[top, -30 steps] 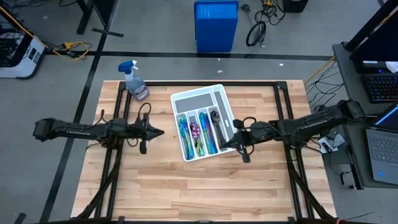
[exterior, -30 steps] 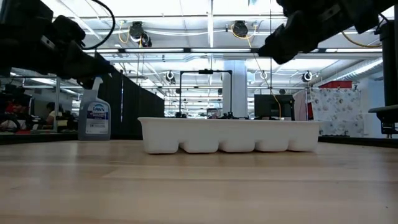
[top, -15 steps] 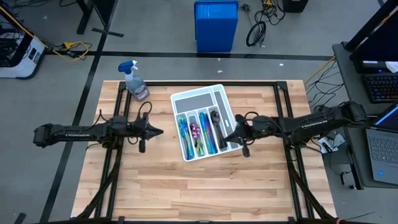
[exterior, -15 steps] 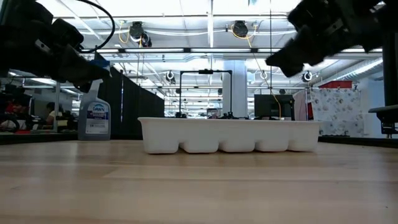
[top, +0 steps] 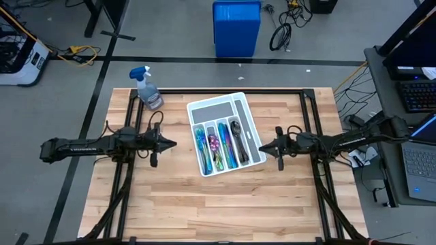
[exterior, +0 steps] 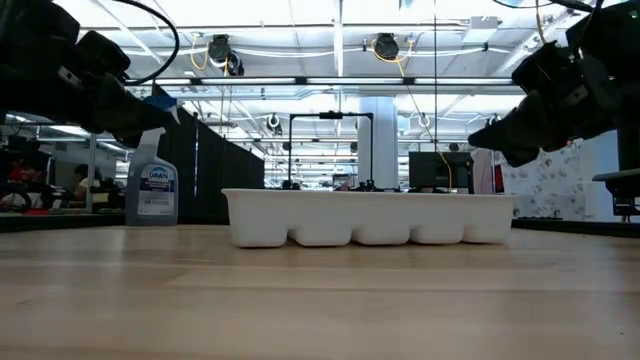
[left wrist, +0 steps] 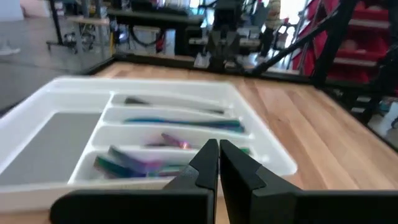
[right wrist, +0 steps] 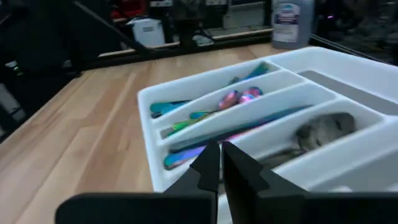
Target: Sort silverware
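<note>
Left gripper (left wrist: 218,163): fingertips pinched together, empty.
Right gripper (right wrist: 221,163): likewise.
Risk: I might clip the white compartmented plastic tray (top: 253,126), jostling sorted iridescent metal silverware (top: 219,144).

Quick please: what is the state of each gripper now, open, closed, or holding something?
Left gripper: closed, empty, beside the tray.
Right gripper: closed, empty, on the tray's other side.

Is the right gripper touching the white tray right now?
Apart. In the high view the right gripper reaches over the tray's right edge, and in the low view it hangs above the tray, fingers shut.
</note>
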You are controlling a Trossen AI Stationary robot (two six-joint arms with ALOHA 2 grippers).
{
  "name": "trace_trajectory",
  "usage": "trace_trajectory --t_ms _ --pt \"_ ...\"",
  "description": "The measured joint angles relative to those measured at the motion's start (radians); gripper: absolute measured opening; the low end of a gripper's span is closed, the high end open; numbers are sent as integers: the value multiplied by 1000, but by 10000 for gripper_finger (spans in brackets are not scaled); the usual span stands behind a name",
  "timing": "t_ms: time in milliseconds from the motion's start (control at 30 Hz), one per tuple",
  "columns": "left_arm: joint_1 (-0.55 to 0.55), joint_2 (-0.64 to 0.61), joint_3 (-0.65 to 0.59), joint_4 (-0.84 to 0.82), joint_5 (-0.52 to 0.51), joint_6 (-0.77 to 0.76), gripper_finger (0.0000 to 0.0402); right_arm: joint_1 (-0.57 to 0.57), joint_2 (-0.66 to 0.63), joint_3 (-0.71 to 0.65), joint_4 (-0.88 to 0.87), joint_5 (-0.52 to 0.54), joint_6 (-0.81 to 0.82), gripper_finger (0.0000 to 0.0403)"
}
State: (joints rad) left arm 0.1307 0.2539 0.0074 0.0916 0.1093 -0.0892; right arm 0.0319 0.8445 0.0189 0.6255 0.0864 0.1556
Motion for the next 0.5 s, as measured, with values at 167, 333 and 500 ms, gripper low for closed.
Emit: trace_trajectory --t_ms 167,333,500 --pt "0 -27 0 -10 -16 13 0 3 -65 -6 -45 20 -9 0" --pt "0 -145 0 -13 5 17 0 3 -155 -5 -143 20 -38 0" --pt "0 -255 3 -72 11 17 0 3 -297 -6 -310 21 -21 0"
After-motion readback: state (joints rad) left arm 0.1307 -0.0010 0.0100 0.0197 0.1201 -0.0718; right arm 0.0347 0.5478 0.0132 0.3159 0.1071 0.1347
